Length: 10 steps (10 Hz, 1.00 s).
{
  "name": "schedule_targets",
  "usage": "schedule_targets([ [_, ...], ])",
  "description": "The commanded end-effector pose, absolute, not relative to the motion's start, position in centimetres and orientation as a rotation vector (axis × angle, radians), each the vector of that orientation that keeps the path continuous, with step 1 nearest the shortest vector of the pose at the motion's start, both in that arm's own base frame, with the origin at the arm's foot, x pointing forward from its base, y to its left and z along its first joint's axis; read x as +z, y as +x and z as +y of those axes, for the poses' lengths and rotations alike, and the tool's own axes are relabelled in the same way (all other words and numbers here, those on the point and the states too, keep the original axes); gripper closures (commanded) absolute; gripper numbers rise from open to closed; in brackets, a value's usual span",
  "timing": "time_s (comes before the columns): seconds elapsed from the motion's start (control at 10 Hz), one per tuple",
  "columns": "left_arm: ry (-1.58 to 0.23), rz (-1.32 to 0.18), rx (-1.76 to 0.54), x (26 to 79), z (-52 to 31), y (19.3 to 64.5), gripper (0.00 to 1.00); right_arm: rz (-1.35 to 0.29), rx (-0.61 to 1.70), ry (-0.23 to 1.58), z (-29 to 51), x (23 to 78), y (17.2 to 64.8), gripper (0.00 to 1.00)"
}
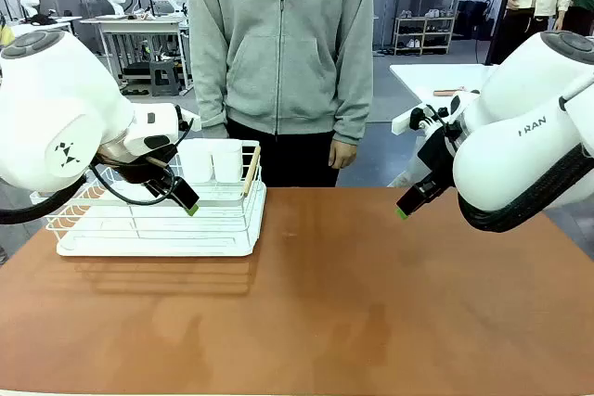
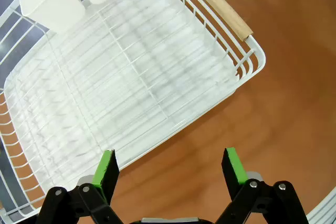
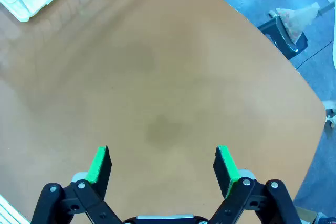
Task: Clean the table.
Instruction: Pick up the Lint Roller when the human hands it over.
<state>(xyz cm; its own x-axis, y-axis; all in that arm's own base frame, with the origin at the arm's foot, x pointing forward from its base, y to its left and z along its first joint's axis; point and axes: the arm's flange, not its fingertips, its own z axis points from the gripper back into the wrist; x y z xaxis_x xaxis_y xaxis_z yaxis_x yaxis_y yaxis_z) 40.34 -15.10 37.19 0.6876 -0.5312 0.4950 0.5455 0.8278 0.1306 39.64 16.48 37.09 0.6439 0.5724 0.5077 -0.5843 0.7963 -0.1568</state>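
Copper-brown desk (image 1: pixel 353 322) spreads across the foreground, most of its top bare. On its left part, toward the far edge, sits a white wire dish rack (image 1: pixel 148 234), likely kept to one side so the middle stays free for wiping. Two white cups (image 1: pixel 212 162) stand at the rack's far end, and a wooden bar (image 2: pixel 215 4) runs along one rim.

The left claw (image 2: pixel 170 169) hovers released and empty above the rack's near edge, one pad over the wires and the other over the desk. That stance would suit either gripping the rim or reaching into the rack. The right claw (image 3: pixel 163 163) hangs spread and empty above the bare right part of the desk, well apart from the rack, seemingly waiting. A person (image 1: pixel 278 53) in a grey hooded top stands at the far side, touching nothing.

A darker patch (image 3: pixel 161 129) under the right claw may be a stain or only shadow; the views do not settle it. The wooden bar is the rack's own handle, not a loose stick. In the front view, the left arm hides part of the rack's left side.
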Motion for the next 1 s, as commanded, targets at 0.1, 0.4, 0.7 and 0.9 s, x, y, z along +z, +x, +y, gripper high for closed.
schedule_targets([
  [0.1, -0.028, -0.545, -0.603, 37.19, -15.12, 40.34, 0.0, -0.57, 0.658, 0.022, 16.48, 37.09, 39.64, 0.0],
  [0.4, -0.028, -0.545, -0.603, 37.19, -15.12, 40.34, 0.0, -0.57, 0.658, 0.022, 16.48, 37.09, 39.64, 0.0],
  [0.7, -0.028, -0.545, -0.603, 37.19, -15.12, 40.34, 0.0, -0.57, 0.658, 0.022, 16.48, 37.09, 39.64, 0.0],
  [0.9, -0.028, -0.545, -0.603, 37.19, -15.12, 40.34, 0.0, -0.57, 0.658, 0.022, 16.48, 37.09, 39.64, 0.0],
])
